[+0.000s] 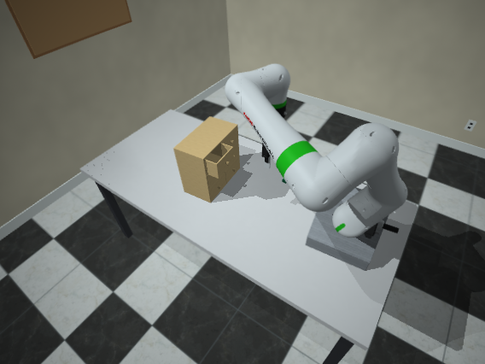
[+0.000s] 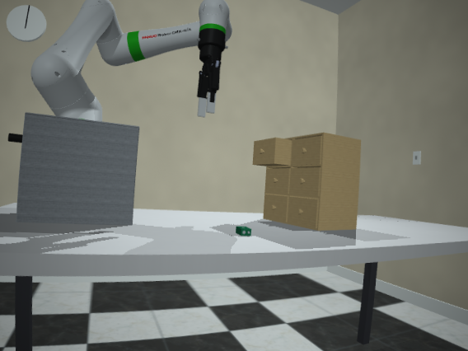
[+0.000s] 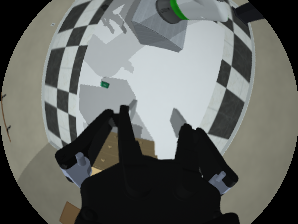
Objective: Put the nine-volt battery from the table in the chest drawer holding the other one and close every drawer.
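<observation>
The small wooden chest (image 2: 311, 181) stands on the white table, also in the top view (image 1: 207, 159). Its top left drawer (image 2: 272, 152) is pulled partly out; the other drawers sit flush. I cannot see inside the open drawer from the side; from above (image 1: 219, 155) it shows only as an open tray. The green nine-volt battery (image 2: 243, 231) lies on the table in front of the chest, also in the wrist view (image 3: 104, 84). My gripper (image 2: 205, 108) hangs high above the table, pointing down, left of the chest and roughly above the battery. Its fingers are apart and empty.
The grey robot pedestal (image 2: 76, 169) stands on the table at the far side from the chest. The arm's long link (image 1: 273, 141) crosses above the table between the pedestal and the chest.
</observation>
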`<action>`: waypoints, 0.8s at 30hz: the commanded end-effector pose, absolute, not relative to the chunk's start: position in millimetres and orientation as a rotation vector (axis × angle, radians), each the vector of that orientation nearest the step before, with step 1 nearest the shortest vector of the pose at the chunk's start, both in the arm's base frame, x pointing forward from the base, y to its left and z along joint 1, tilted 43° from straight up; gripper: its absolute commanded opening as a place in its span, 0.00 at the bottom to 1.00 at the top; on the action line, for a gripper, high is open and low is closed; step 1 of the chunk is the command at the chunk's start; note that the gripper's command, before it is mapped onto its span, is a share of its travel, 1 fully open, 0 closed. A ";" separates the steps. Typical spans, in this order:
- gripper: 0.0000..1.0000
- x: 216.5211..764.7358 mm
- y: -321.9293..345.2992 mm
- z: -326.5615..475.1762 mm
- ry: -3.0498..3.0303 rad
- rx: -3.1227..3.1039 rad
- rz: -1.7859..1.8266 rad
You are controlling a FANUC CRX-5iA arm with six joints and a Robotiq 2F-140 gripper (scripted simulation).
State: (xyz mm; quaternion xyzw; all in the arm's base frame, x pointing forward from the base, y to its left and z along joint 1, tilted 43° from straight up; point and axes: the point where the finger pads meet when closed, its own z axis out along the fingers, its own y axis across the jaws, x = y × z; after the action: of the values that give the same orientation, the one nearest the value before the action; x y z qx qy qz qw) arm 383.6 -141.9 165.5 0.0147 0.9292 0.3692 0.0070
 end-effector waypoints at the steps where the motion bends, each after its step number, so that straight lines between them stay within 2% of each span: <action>1: 1.00 383.7 -142.1 165.6 2.906 0.046 1.154; 16: 1.00 383.7 -142.8 166.3 2.906 0.046 1.154; 24: 1.00 382.9 -165.1 190.0 2.906 0.046 1.154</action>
State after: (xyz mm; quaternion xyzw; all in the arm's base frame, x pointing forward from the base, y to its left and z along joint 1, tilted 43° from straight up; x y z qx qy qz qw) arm 382.8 -158.1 182.2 0.0147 0.9293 0.3689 0.0066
